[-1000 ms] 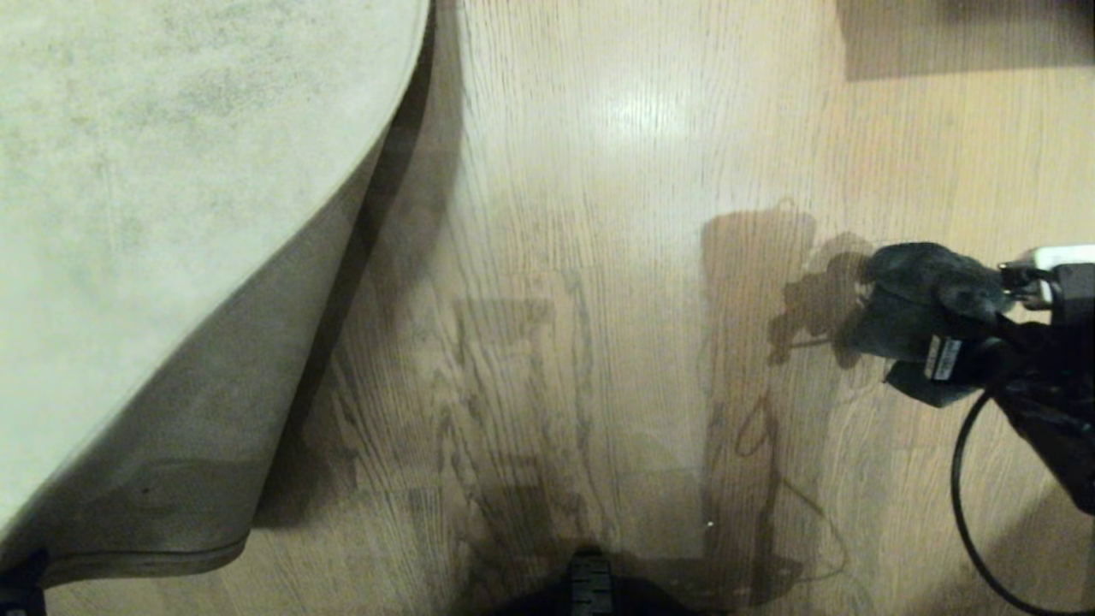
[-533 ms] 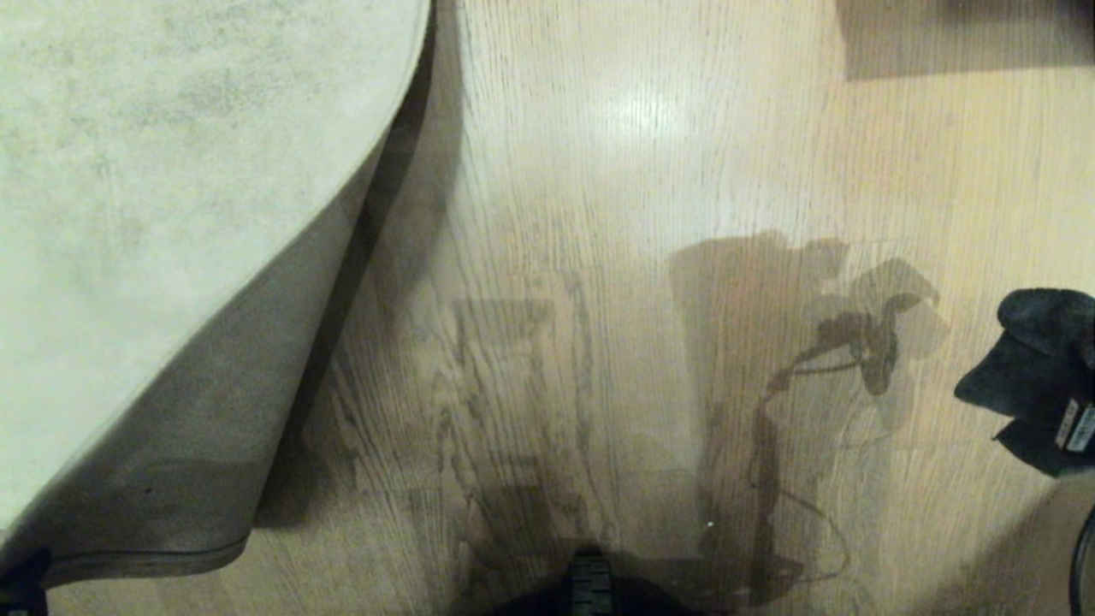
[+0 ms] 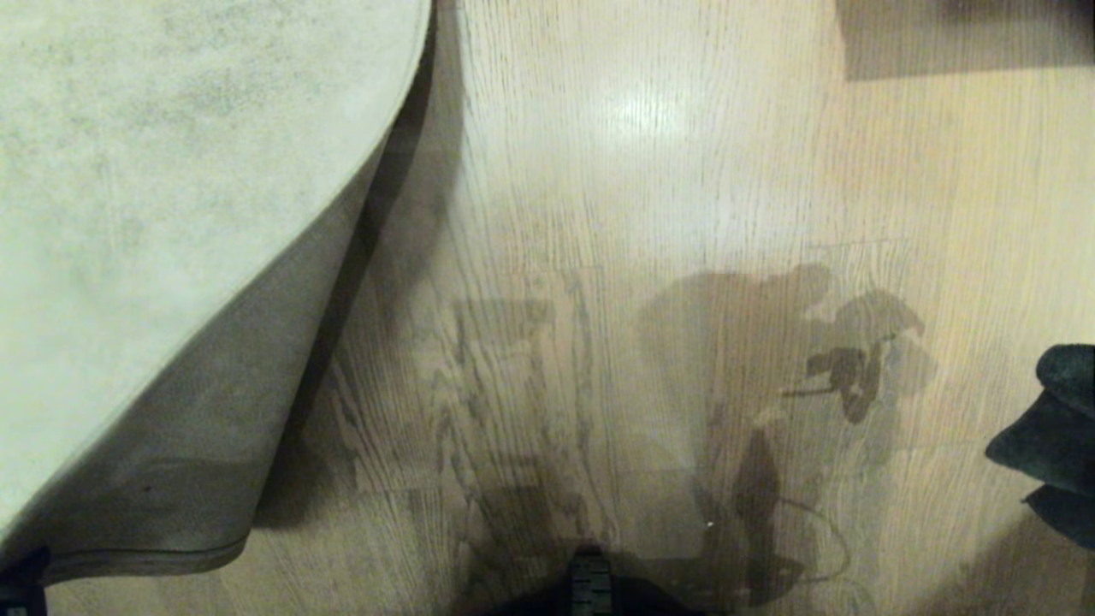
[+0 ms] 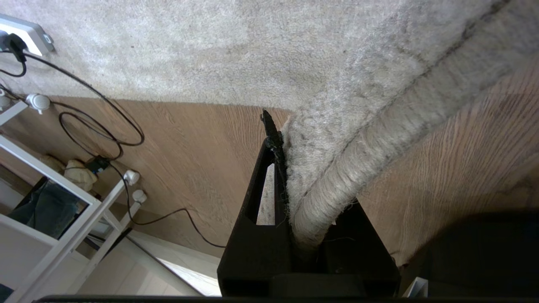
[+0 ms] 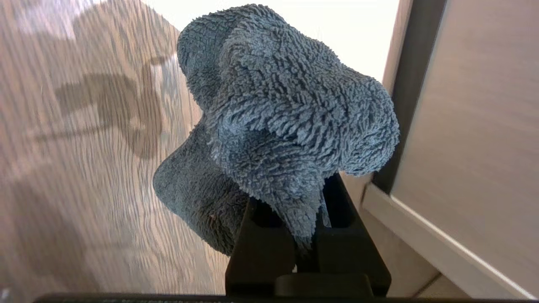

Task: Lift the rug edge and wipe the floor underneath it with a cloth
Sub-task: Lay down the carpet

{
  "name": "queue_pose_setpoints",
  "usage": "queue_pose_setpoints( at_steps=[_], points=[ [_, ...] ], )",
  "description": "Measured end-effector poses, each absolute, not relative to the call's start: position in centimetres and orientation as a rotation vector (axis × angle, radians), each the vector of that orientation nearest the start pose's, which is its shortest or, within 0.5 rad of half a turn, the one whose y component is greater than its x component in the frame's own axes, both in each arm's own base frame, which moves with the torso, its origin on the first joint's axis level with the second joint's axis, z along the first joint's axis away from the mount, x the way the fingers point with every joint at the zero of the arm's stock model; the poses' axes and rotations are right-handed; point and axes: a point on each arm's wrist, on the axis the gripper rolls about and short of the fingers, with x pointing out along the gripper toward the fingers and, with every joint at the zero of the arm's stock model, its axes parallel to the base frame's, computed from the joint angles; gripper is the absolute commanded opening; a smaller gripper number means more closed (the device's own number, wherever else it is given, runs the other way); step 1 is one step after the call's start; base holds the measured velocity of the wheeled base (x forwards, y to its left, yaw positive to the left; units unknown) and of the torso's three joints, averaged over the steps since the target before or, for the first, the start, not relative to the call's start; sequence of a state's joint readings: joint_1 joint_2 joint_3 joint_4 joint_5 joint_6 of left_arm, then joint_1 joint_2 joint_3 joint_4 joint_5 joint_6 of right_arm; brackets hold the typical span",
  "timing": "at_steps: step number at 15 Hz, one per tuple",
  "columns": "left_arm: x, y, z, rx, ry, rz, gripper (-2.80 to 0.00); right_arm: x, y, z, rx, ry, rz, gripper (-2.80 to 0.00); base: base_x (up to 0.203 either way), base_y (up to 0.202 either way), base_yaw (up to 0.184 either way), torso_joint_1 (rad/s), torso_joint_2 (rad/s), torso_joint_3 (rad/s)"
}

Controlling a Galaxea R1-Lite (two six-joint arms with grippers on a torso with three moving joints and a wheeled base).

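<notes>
The rug edge (image 4: pixel 320 185) was pinched in the left jaws and held raised. The cloth (image 3: pixel 1056 428), clamped in the right jaws, hung far right of the bared floor (image 3: pixel 513 385).

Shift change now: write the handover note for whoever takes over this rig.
Left gripper: shut on the rug edge, holding the corner folded up off the floor.
Right gripper: shut on the cloth, at the right border of the head view, clear of the floor.
Done: rug lifted, cloth in hand, planks beside the fold exposed.
Left: whether they have been wiped cannot be told. Bring the cloth under the lifted edge, wipe, then lower the rug.
</notes>
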State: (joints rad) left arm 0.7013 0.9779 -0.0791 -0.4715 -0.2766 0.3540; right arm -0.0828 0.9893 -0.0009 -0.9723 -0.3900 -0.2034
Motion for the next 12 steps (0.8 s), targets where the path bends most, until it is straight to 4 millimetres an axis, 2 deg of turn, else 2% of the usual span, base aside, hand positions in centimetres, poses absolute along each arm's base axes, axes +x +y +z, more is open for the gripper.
queue_pose_setpoints(
  at_steps=[6, 12],
  points=[
    [7.5, 5.5, 11.7, 0.143, 0.447, 0.340, -2.80, 4.2, -1.1, 12.9, -0.214, 0.092, -0.421, -2.80, 0.000, 0.000, 0.000, 0.000, 0.00, 0.000],
    [7.4, 5.4, 11.7, 0.145, 0.445, 0.340, -2.80, -1.0, -0.5, 9.6, -0.232, 0.090, -0.216, -2.80, 0.000, 0.000, 0.000, 0.000, 0.00, 0.000]
  ],
)
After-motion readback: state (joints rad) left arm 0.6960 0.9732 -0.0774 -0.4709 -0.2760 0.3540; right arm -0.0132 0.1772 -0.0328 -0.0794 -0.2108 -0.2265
